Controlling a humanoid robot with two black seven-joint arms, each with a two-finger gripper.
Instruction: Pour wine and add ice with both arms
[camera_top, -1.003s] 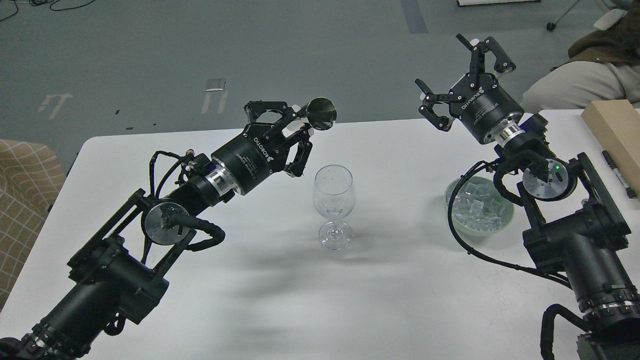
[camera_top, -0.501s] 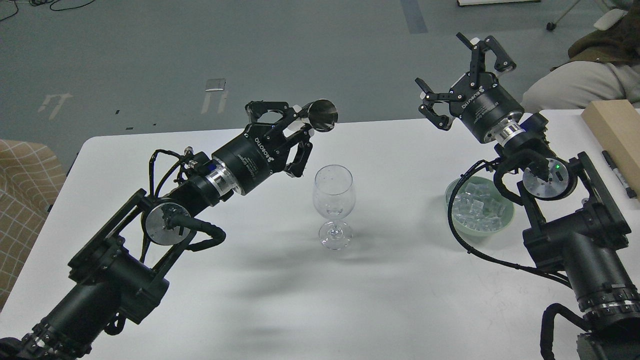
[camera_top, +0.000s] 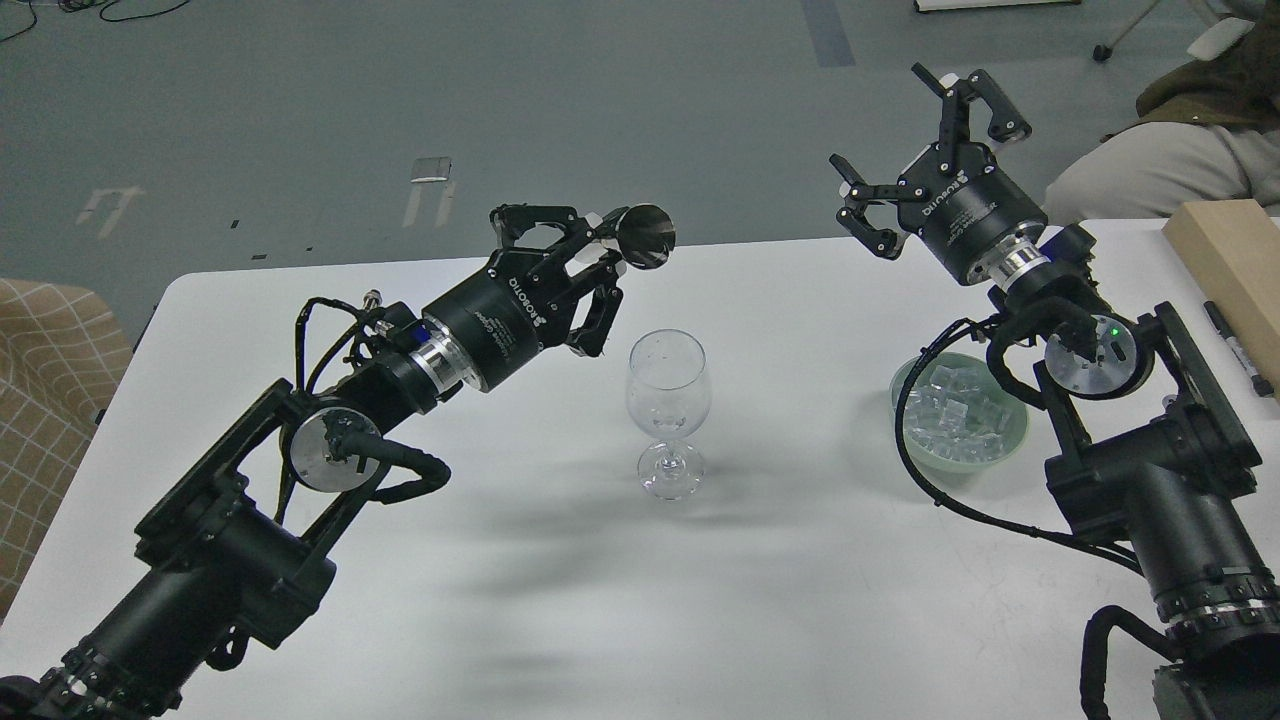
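An empty clear stemmed wine glass (camera_top: 668, 410) stands upright mid-table. My left gripper (camera_top: 598, 243) hovers up-left of its rim, shut on a dark glossy round-ended container (camera_top: 645, 235), seen end-on and held level above the glass's far side. No wine shows in the glass. The ice (camera_top: 958, 412) is a heap of clear cubes in a pale green bowl (camera_top: 1012, 448) at the right. My right gripper (camera_top: 915, 135) hangs open and empty, high above and beyond the bowl; part of the right arm covers the bowl's right rim.
A tan wooden box (camera_top: 1235, 270) and a black marker (camera_top: 1238, 348) lie along the table's right edge. A seated person (camera_top: 1150, 170) is beyond the far right corner. A checked cushion (camera_top: 45, 400) sits left of the white table (camera_top: 780, 600).
Both arms have barely moved. The left gripper with its container has drifted slightly, and the right gripper has stayed open in place.
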